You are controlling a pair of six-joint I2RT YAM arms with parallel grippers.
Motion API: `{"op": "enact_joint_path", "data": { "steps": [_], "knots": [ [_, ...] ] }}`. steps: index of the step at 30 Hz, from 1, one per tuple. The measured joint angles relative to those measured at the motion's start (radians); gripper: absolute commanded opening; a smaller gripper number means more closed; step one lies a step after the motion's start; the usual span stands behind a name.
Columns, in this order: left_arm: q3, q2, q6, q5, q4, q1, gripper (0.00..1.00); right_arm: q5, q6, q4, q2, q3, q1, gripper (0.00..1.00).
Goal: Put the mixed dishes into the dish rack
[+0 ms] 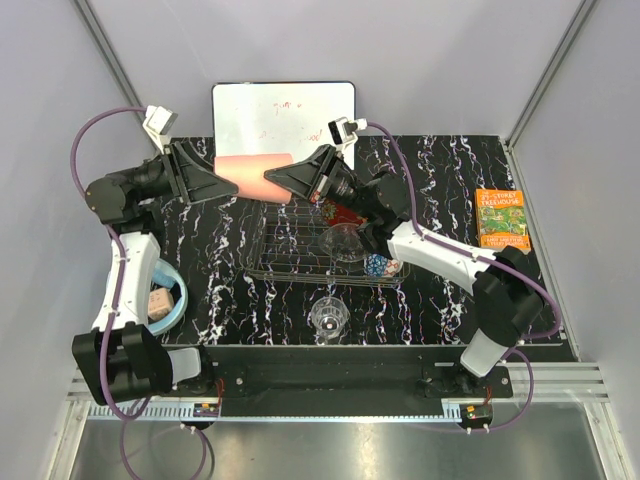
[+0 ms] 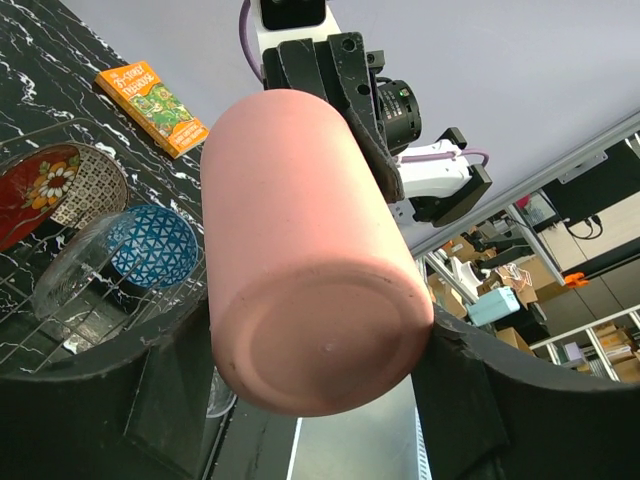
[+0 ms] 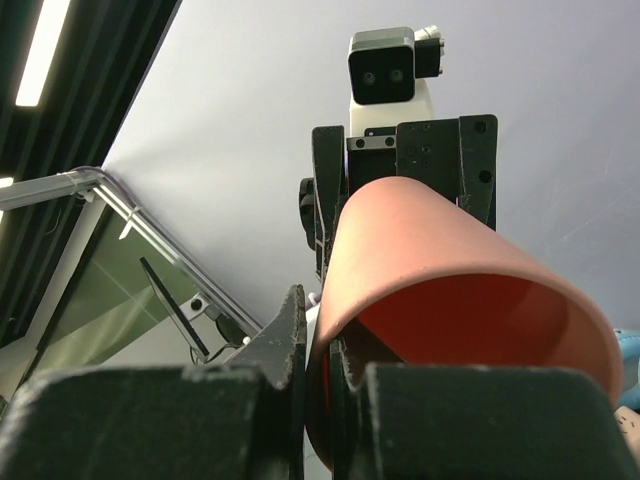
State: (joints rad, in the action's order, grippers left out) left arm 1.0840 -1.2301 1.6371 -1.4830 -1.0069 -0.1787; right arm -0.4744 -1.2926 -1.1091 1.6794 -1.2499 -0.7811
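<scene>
A light blue basin is standing at the left edge of the tabletop point(image 1: 440, 300). The left tool point(image 1: 228, 185) is clamping the base end of the pink plastic cup point(image 1: 252, 172), which is hanging level in the air near the tabletop's far edge. The right tool point(image 1: 280, 180) is pinching the cup's rim wall. The dish rack point(image 1: 290, 250) is holding the red patterned bowl point(image 1: 340, 212), the clear glass plate point(image 1: 345, 242) and the blue mosaic bowl point(image 1: 380, 265). The clear glass tumbler point(image 1: 329, 317) is standing just in front of the rack.

The cup point(image 2: 300, 250) is pink, the mosaic bowl point(image 2: 150, 245) blue, the floral bowl point(image 2: 30, 190) red, the book point(image 2: 152, 105) orange.
</scene>
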Motion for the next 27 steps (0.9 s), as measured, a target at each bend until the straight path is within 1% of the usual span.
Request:
{"op": "enact_joint_path", "data": {
  "steps": [2,3,4,5,6,7,8,9,11,12,13,14,16,18,22,27],
  "knots": [
    [0.000,-0.010,0.031,-0.005,-0.042,0.000,0.36,0.002,0.002,0.002,0.000,0.001,0.000,0.00],
    [0.000,-0.014,0.045,-0.006,-0.060,0.000,0.23,0.002,0.003,0.003,0.000,0.001,-0.002,0.00],
    [0.000,-0.016,0.055,-0.009,-0.074,-0.001,0.16,0.002,0.005,0.005,0.000,0.001,-0.002,0.04],
    [0.000,-0.017,0.064,-0.012,-0.087,-0.003,0.11,0.002,0.008,0.009,-0.001,0.001,-0.003,0.11],
    [0.000,-0.017,0.072,-0.015,-0.098,-0.005,0.00,0.002,0.013,0.015,-0.003,0.001,-0.005,0.17],
    [0.000,-0.017,0.077,-0.017,-0.105,-0.006,0.00,0.002,0.015,0.019,-0.005,0.001,-0.006,0.29],
    [0.000,-0.017,0.084,-0.022,-0.114,-0.010,0.00,0.002,0.019,0.032,-0.010,0.001,-0.007,0.38],
    [0.000,-0.017,0.097,-0.025,-0.119,-0.011,0.00,0.003,0.027,0.045,-0.015,0.001,-0.009,0.43],
    [0.000,-0.017,0.113,-0.028,-0.137,-0.012,0.00,0.008,0.037,0.077,-0.022,0.002,-0.010,0.56],
    [0.000,-0.017,0.121,-0.029,-0.144,-0.013,0.00,0.013,0.045,0.097,-0.026,0.006,-0.011,0.65],
    [0.000,-0.017,0.127,-0.031,-0.150,-0.014,0.00,0.014,0.051,0.118,-0.033,0.017,-0.011,0.77],
    [0.000,-0.017,0.130,-0.033,-0.154,-0.014,0.00,0.015,0.058,0.137,-0.040,0.029,-0.011,0.82],
    [0.000,-0.017,0.138,-0.039,-0.167,-0.020,0.00,0.021,0.073,0.177,-0.063,0.060,-0.012,0.99],
    [0.000,-0.019,0.155,-0.047,-0.201,-0.040,0.00,0.028,0.090,0.223,-0.108,0.108,-0.010,1.00],
    [-0.005,-0.033,0.254,-0.043,-0.250,-0.073,0.00,0.058,0.155,0.348,-0.242,0.208,0.005,1.00],
    [-0.064,-0.067,0.320,-0.039,-0.272,-0.091,0.00,0.120,0.252,0.537,-0.410,0.284,0.019,1.00]
  ]
}}
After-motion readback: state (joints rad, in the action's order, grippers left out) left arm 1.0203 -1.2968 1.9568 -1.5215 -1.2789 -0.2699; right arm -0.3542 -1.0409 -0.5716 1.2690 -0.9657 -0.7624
